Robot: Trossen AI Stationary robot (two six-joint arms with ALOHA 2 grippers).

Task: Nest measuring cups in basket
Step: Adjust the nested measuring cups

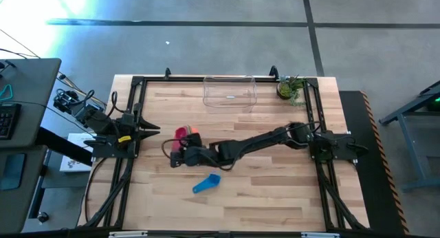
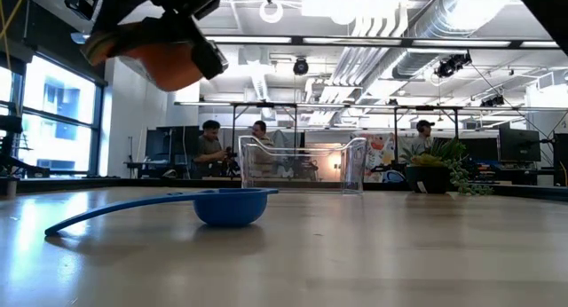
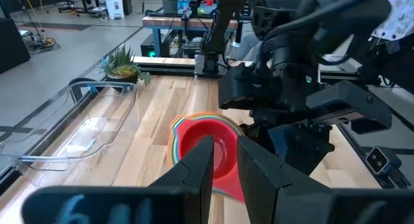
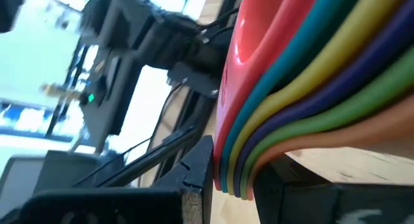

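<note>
Nested handles of the stacked cups (image 4: 304, 88) sit clamped in the right gripper (image 4: 233, 179), lifted above mid-bench; the blue cup (image 1: 206, 184) lies loose nearby, the basket (image 1: 229, 91) stands empty, and the left gripper (image 3: 223, 162) waits narrowly parted

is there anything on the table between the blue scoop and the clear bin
In the high view, the right gripper, shut on the nested cup stack, sits between the blue scoop and the clear bin.

Blue measuring cup (image 2: 229, 205) resting on table (image 2: 373, 254); clear basket (image 2: 302, 165) behind; potted plant (image 2: 435, 169) far right; people beyond.
</note>
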